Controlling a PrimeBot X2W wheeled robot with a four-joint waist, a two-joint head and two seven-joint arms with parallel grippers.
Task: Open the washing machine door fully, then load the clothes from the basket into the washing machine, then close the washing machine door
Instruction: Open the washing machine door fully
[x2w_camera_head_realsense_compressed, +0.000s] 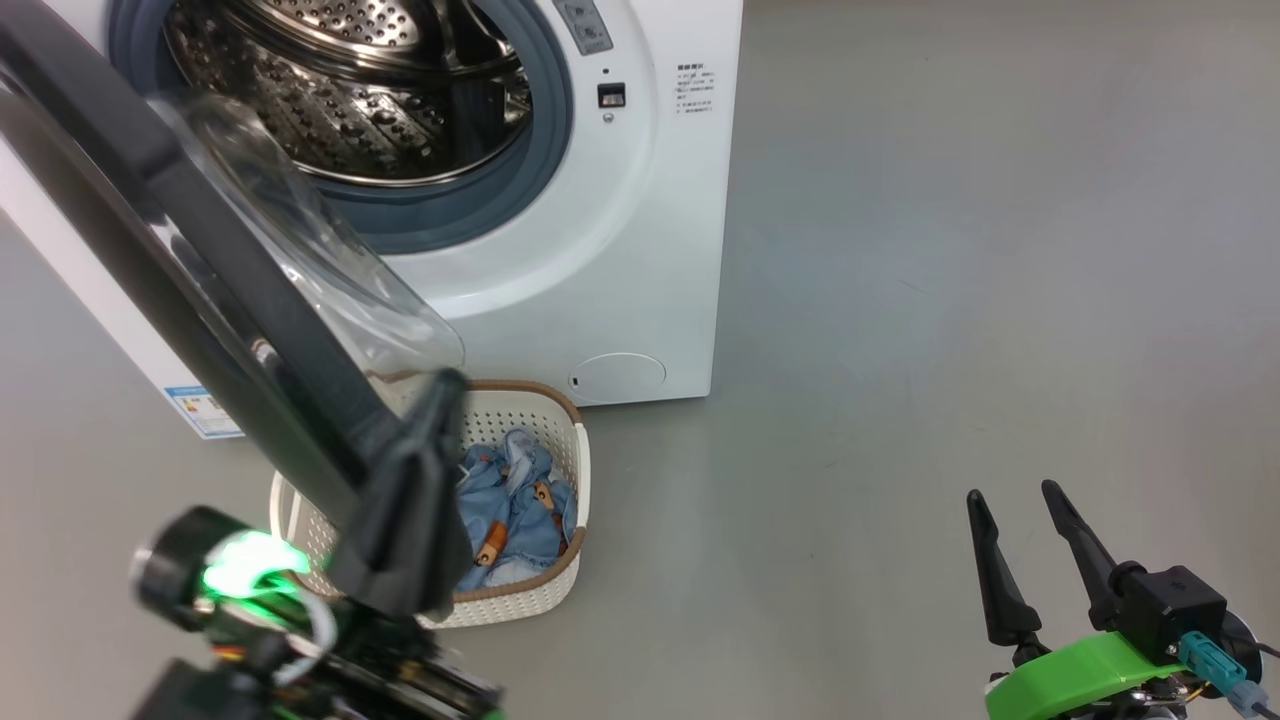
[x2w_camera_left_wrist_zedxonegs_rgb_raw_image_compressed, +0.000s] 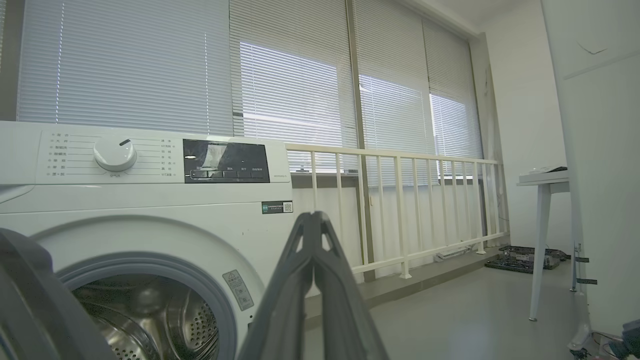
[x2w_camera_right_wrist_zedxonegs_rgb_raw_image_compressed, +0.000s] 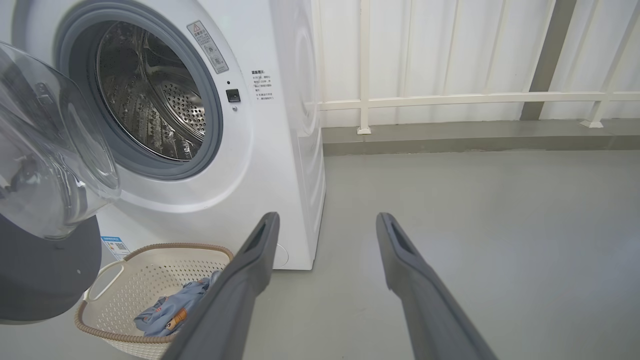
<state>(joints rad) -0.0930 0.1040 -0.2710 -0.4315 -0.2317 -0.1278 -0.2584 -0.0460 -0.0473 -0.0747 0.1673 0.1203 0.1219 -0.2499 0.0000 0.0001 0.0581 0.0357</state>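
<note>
The left tool (x2w_camera_head_realsense_compressed: 445, 388) is shut beside the open black-rimmed round glass door (x2w_camera_head_realsense_compressed: 200, 230), the right tool (x2w_camera_head_realsense_compressed: 1012, 492) spread over grey floor (x2w_camera_head_realsense_compressed: 900, 400).

The washing machine (x2w_camera_head_realsense_compressed: 640, 200) is a white front-loader standing on the floor. Its grey gasket (x2w_camera_head_realsense_compressed: 545, 130) and perforated steel drum (x2w_camera_head_realsense_compressed: 350, 90) are exposed. The washing machine door (x2w_camera_head_realsense_compressed: 120, 130), with a black rim and a clear glass bowl, stands swung open above the basket (x2w_camera_head_realsense_compressed: 545, 600). The cream perforated basket sits upright just before the machine. The clothes (x2w_camera_head_realsense_compressed: 515, 510), light blue fabric with orange-brown figures, lie bunched inside it.
</note>
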